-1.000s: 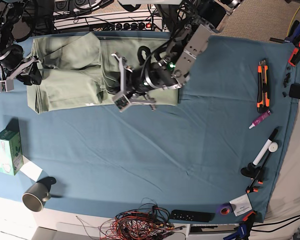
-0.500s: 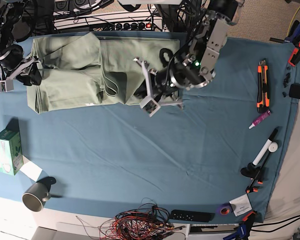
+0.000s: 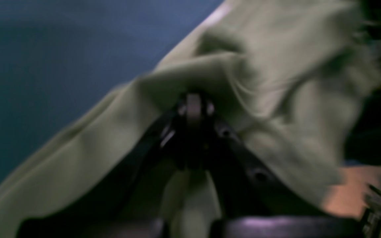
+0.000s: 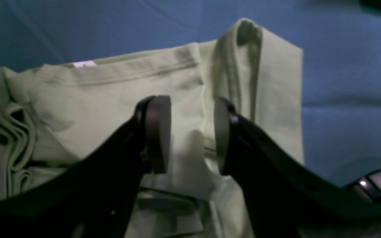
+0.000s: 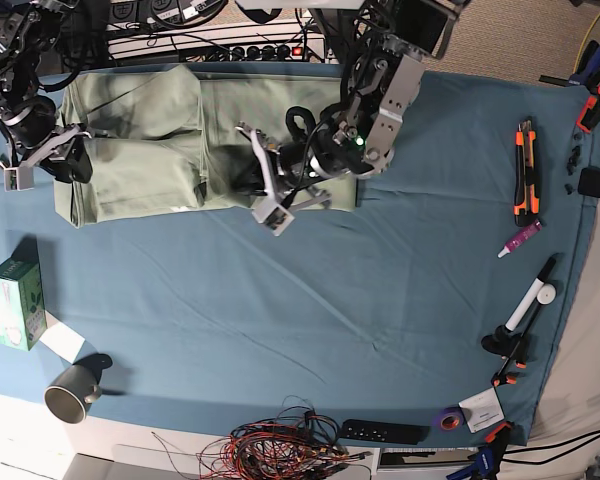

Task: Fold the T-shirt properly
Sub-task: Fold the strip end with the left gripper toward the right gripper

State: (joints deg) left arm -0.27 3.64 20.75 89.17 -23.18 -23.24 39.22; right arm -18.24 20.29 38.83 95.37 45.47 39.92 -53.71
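Left gripper [image 3: 193, 109] back leftward, T-shirt [image 5: 130, 150] pinched

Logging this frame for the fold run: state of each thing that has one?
T-shirt: partly folded, lying on the table cloth, one edge pinched up.
Left gripper: shut on T-shirt fabric.
Right gripper: open, over the T-shirt's folded edge, holding nothing.
Mug: tipped on its side.

Even overhead light fills the base view, sharp across the frame, with soft shadows under the arms. Both wrist views are dim; the left is heavily motion-blurred, its T-shirt [image 3: 276, 99] smeared toward 3 o'clock, the right merely soft.
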